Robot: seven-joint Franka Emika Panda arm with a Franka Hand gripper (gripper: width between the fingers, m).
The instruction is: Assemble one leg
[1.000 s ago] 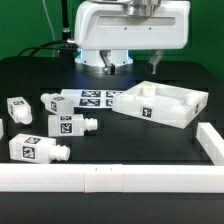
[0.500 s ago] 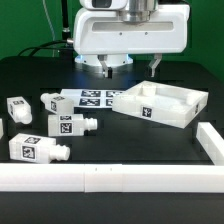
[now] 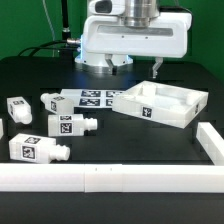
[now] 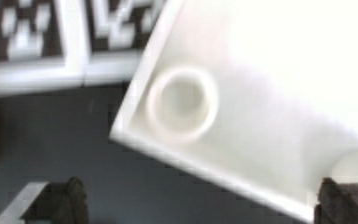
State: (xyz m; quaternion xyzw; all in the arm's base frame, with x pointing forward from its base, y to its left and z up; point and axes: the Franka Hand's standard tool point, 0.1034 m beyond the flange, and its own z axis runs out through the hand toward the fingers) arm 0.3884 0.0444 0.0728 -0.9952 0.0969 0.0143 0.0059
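Note:
Several legs lie at the exterior view's left, white blocks with marker tags and short round pegs: one (image 3: pixel 18 108), another (image 3: pixel 70 125), a third (image 3: pixel 36 150), a fourth, and part of another at the edge. The large flat white square panel (image 3: pixel 160 104) lies at the exterior view's right. My gripper (image 3: pixel 133 66) hangs above the panel's far edge, open and empty. In the wrist view my gripper (image 4: pixel 202 200) has its fingertips (image 4: pixel 60 200) wide apart over the dark table. The panel (image 4: pixel 265 90) with a round corner socket (image 4: pixel 179 100) lies below. No leg is between the fingers.
The marker board (image 3: pixel 95 98) lies between the legs and the panel; it also shows in the wrist view (image 4: pixel 51 30). A long white rail (image 3: pixel 100 180) runs along the front, with a side piece (image 3: pixel 210 140) at the exterior view's right.
My gripper has moved toward the exterior view's right and a little lower, over the panel. The legs and panel have not moved.

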